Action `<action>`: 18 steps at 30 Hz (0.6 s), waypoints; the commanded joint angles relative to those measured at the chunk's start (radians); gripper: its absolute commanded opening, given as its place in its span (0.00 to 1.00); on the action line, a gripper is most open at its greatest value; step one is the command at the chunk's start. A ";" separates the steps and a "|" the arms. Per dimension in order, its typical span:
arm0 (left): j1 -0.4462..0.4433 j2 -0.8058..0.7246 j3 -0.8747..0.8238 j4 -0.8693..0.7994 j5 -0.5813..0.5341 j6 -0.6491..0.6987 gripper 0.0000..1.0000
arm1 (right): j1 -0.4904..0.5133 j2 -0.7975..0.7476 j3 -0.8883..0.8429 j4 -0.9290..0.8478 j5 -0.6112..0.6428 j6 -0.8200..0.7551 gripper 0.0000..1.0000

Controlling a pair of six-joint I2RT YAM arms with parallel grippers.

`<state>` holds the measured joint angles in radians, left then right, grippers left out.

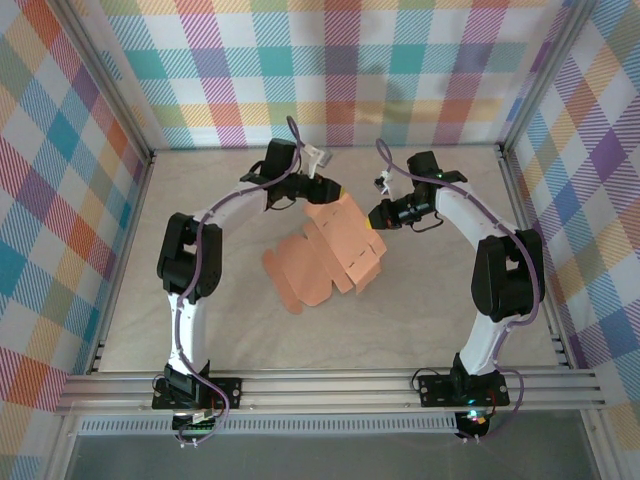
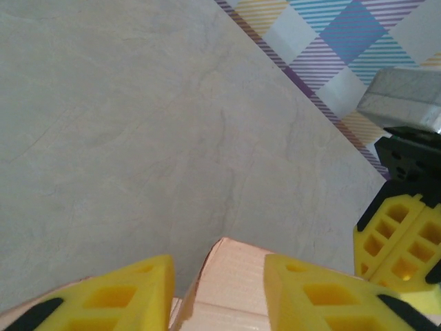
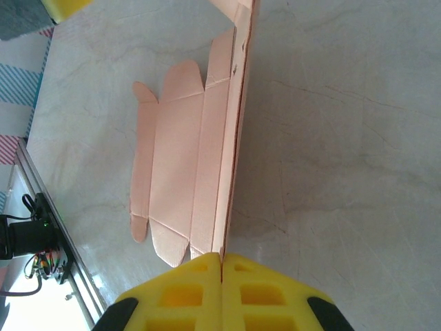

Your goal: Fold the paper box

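Right jaws first: my right gripper [image 3: 222,261] is pinched tight on the thin edge of the salmon-orange die-cut card sheet, the paper box [image 3: 180,158]; my left gripper [image 2: 219,269] has its jaws standing partly apart, with a raised corner of the same card in the gap between them, and I see neither side pressing on it; so one hand holds and the other only straddles. Just beyond my right fingertips the gripped panel stands up on its crease, while the other panels and rounded flaps lie flat on the pale marbled table [image 1: 430,320], about midway between my two arms; further off is bare tabletop, then the checked pastel wall [image 1: 340,60]. To fold well, I judge the right pinch should serve as a firm anchor; the left jaws should meet the corner squarely and turn the panel along its scored line, not across it; pulling the two apart could buckle or tear such thin card.
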<state>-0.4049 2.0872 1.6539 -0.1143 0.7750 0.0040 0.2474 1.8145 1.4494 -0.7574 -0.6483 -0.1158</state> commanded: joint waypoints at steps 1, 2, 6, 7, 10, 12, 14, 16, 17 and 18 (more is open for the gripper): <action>-0.011 -0.061 -0.039 -0.009 -0.011 0.036 0.34 | 0.001 -0.007 0.013 0.006 -0.037 -0.004 0.00; -0.011 -0.064 -0.047 -0.007 -0.020 0.041 0.31 | 0.002 -0.006 0.013 0.006 -0.036 -0.004 0.00; -0.012 -0.086 -0.079 -0.002 -0.040 0.063 0.31 | 0.001 -0.007 0.014 0.005 -0.033 -0.004 0.00; -0.014 -0.092 -0.086 -0.001 -0.048 0.072 0.31 | 0.001 -0.009 0.014 0.005 -0.035 -0.004 0.00; -0.017 -0.110 -0.104 0.005 -0.070 0.085 0.19 | 0.000 -0.009 0.013 0.005 -0.034 -0.002 0.00; -0.021 -0.113 -0.104 0.002 -0.074 0.089 0.19 | 0.001 -0.005 0.014 0.004 -0.035 -0.001 0.00; -0.023 -0.116 -0.106 0.000 -0.081 0.094 0.19 | 0.000 -0.003 0.015 -0.001 -0.037 -0.001 0.00; -0.025 -0.121 -0.109 -0.002 -0.091 0.101 0.21 | 0.000 0.000 0.014 -0.007 -0.037 -0.005 0.00; -0.025 -0.125 -0.111 -0.003 -0.094 0.107 0.20 | 0.001 0.000 0.014 -0.009 -0.035 -0.006 0.00; -0.026 -0.129 -0.112 -0.004 -0.094 0.113 0.19 | 0.001 -0.001 0.012 -0.011 -0.034 -0.010 0.00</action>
<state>-0.4179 2.0083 1.5581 -0.1188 0.6914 0.0818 0.2481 1.8145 1.4494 -0.7536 -0.6521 -0.1162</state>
